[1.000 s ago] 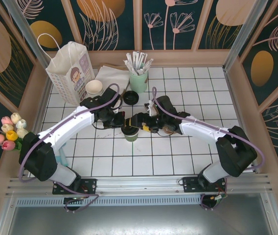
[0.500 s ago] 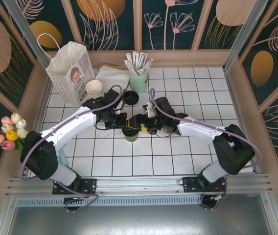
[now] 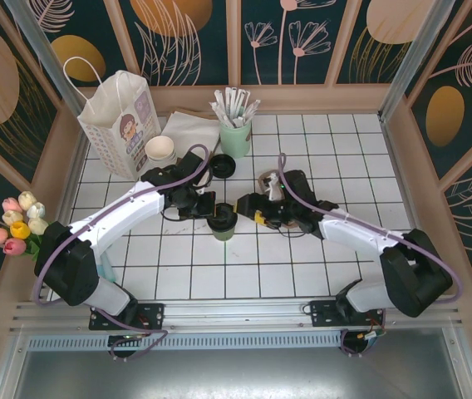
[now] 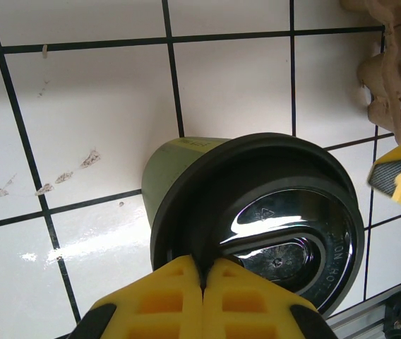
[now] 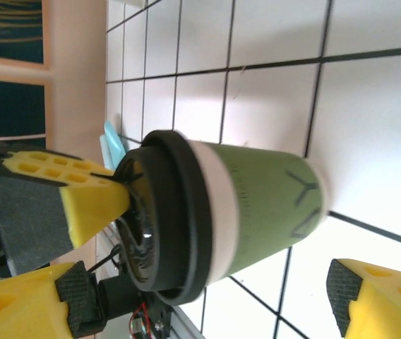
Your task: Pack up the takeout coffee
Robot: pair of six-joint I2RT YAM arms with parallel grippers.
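Green paper cup (image 3: 223, 228) stood upright mid-table on white tiles, between the two arms | black lid (image 4: 278, 233) sat on its rim | left gripper (image 4: 204, 293) was pinched closed on the lid's edge | right gripper (image 3: 251, 211) was spread wide just beside the cup, holding nothing, not touching it

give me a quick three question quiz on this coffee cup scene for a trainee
1. True or false: the round black plastic lid sits on the small green-sided paper cup.
2. The right tool is: A open, apart from the cup; B shut on the cup; C shut on the lid.
3. Which tool touches the lid's rim?
Key: 1 true. 2 A. 3 the left tool.
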